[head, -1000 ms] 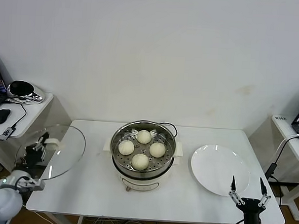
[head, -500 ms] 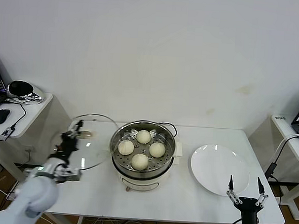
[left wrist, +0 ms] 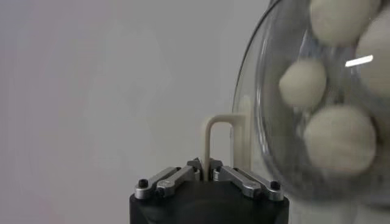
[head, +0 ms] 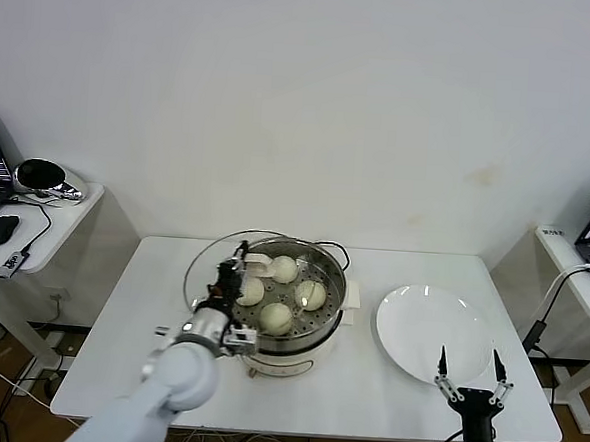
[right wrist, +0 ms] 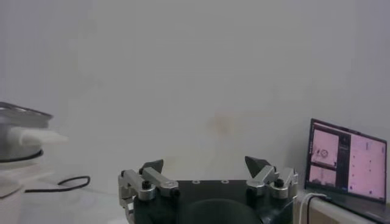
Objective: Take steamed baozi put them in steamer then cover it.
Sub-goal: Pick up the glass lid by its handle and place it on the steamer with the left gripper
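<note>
- Head view: the left gripper (head: 234,273) is gripping the round clear glass cover (head: 222,267) by its cream handle, tilted, just beside the shiny steel steamer (head: 281,325) holding four creamy-white baozi (head: 275,318).
- Left wrist view: the tilted cover's rim (left wrist: 247,109) risks catching the pot's edge.
- Right wrist view: the right gripper (right wrist: 207,172) is idling, fingers apart.

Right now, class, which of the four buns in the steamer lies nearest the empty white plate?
The bun on the plate's side of the steamer; the other three lie farther left.

Creamy-white baozi (head: 276,318) sit in the shiny silver steamer (head: 281,320).
</note>
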You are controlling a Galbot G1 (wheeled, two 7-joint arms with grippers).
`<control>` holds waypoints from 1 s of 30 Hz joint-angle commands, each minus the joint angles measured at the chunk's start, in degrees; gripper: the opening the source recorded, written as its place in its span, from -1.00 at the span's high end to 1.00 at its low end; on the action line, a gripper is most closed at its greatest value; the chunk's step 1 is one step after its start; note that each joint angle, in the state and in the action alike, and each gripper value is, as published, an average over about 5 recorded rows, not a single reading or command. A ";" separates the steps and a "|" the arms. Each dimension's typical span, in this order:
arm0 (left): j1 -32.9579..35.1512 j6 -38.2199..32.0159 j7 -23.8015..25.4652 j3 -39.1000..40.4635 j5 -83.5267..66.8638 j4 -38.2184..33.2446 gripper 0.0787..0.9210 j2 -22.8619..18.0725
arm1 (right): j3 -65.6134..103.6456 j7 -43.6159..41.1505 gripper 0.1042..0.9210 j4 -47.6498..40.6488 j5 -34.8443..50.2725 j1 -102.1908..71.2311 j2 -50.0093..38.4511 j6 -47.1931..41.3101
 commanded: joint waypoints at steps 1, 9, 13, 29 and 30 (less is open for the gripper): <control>-6.36 3.73 2.56 7.74 7.35 6.39 0.85 -7.78 | -0.41 0.11 -0.76 -0.84 -0.73 0.11 0.17 0.13; -6.74 3.05 2.38 7.74 8.01 9.62 0.85 -8.83 | -0.41 0.25 -0.76 -0.49 -0.63 -0.21 0.18 0.30; -6.12 2.90 2.47 7.66 8.30 9.38 0.85 -8.75 | -0.31 0.25 -0.76 -0.37 -0.62 -0.46 0.16 0.41; -4.55 2.39 2.50 7.52 9.01 9.10 0.85 -9.16 | -0.54 0.23 -0.76 -0.85 -0.63 -0.37 0.14 0.65; -4.53 2.34 2.50 7.53 8.94 9.14 0.85 -9.22 | -0.56 0.23 -0.76 -0.88 -0.64 -0.34 0.14 0.65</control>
